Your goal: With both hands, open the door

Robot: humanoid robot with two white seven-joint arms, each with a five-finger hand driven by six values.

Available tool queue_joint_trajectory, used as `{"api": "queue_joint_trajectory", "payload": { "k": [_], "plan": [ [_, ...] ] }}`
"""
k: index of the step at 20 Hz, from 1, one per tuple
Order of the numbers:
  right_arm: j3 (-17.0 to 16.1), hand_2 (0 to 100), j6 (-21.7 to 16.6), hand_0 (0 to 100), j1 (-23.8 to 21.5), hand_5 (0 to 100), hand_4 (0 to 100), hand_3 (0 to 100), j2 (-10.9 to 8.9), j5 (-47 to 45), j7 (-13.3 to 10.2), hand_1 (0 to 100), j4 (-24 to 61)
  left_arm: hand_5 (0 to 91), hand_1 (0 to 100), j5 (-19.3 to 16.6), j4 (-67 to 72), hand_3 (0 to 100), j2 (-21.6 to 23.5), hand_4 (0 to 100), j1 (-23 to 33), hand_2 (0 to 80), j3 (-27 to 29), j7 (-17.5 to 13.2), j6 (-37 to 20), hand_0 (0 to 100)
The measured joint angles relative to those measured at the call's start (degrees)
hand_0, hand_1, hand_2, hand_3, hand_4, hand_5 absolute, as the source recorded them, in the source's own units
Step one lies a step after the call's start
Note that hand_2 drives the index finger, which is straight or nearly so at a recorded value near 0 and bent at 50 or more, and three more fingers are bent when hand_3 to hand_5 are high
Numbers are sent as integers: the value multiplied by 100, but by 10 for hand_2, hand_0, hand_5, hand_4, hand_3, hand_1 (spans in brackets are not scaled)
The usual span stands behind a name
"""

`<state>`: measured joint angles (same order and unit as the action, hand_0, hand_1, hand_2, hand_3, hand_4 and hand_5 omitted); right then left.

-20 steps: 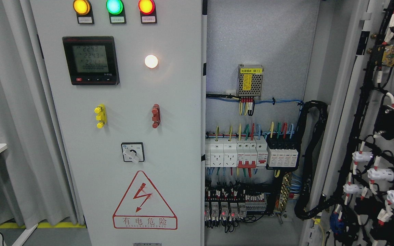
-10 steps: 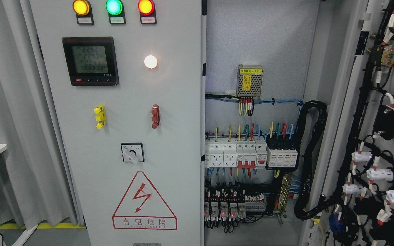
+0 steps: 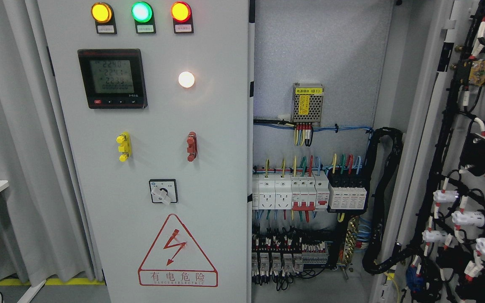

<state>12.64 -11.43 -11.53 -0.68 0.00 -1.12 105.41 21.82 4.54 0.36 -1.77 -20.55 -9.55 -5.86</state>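
Neither of the robot's hands appeared in the head view, so their state could not be told.

The electrical cabinet's left door [image 3: 150,168] stood closed and filled the left half of the picture. Along its top edge sat three lit indicator lamps: an amber lamp [image 3: 101,12], a green lamp [image 3: 141,11] and a red lamp [image 3: 180,11], each with a small label beneath. Below them, towards the door's left edge, was a black digital meter [image 3: 112,78] with a lit display, and just to its right a glowing white lamp [image 3: 186,79]. At mid height a yellow handle [image 3: 123,147] and a red handle [image 3: 191,146] stood apart from each other. Under them sat a rotary selector switch [image 3: 163,191], and near the door's bottom edge a red triangular high-voltage warning sign [image 3: 177,251].

The right door [image 3: 440,126] was swung wide open at the picture's right edge, its inner face carrying black wiring looms and white connectors [image 3: 465,219]. Between the doors the cabinet interior lay exposed: a perforated power supply module [image 3: 308,104] with a yellow label on the back panel, a row of white circuit breakers [image 3: 291,191] below it, and terminal blocks [image 3: 289,256] near the bottom. A thick black cable conduit [image 3: 383,189] ran down the interior's right side. Grey curtains [image 3: 11,147] hung to the cabinet's left.
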Motion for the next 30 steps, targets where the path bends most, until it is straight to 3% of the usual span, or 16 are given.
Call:
{"api": "queue_joint_trajectory", "payload": {
  "k": [5, 16, 26, 30],
  "plan": [
    [13, 0, 52, 218, 723, 0, 0, 0, 25, 0, 22, 0, 336, 0, 0, 3, 39, 28, -13, 36, -21, 28, 19, 28, -19, 295],
    [1, 0, 914, 218, 2732, 0, 0, 0, 52, -189, -13, 0, 285, 0, 0, -8, 81, 28, -27, 36, -31, 28, 34, 36, -26, 296],
    [35, 0, 1655, 218, 3971, 0, 0, 0, 61, -1380, 15, 0, -307, 0, 0, -25, 86, 27, -33, 36, -39, 28, 38, 37, -44, 295],
    [57, 0, 1772, 218, 4380, 0, 0, 0, 63, -1663, 23, 0, -622, 0, 0, -29, 85, 28, -34, 36, -43, 29, 40, 38, -44, 295]
  ]
}}
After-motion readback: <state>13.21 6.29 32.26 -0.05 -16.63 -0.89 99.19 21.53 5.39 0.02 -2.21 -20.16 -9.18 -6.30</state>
